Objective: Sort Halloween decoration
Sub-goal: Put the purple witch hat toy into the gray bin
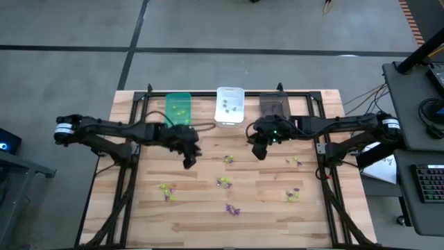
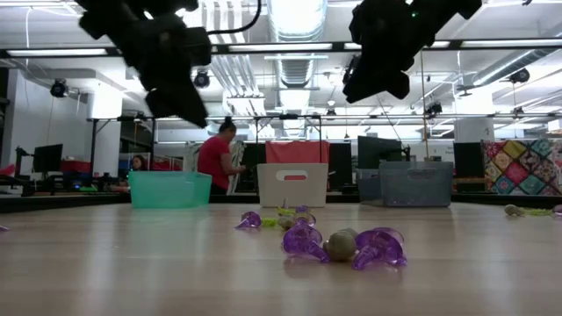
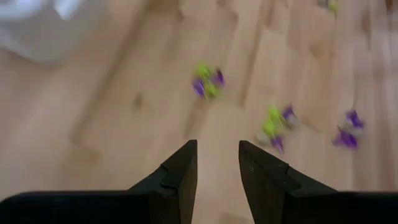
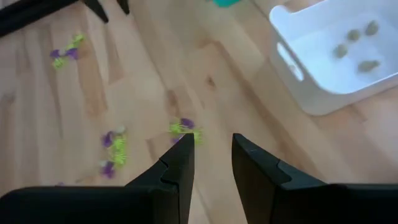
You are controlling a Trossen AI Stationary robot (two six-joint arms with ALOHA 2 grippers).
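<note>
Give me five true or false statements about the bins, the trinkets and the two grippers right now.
1. The white bin stands between the green bin and the dark grey bin. True.
2. The white bin is empty. False: a few greyish trinkets lie in it.
3. The left gripper holds a purple trinket. False: its open fingers hold nothing.
4. Trinkets lie scattered on the wooden table. True.
5. The right gripper rests on the table. False: it hangs above it, open.

Matt wooden table [image 1: 208, 208], glossy translucent plastic trinkets [image 2: 342, 246]
</note>
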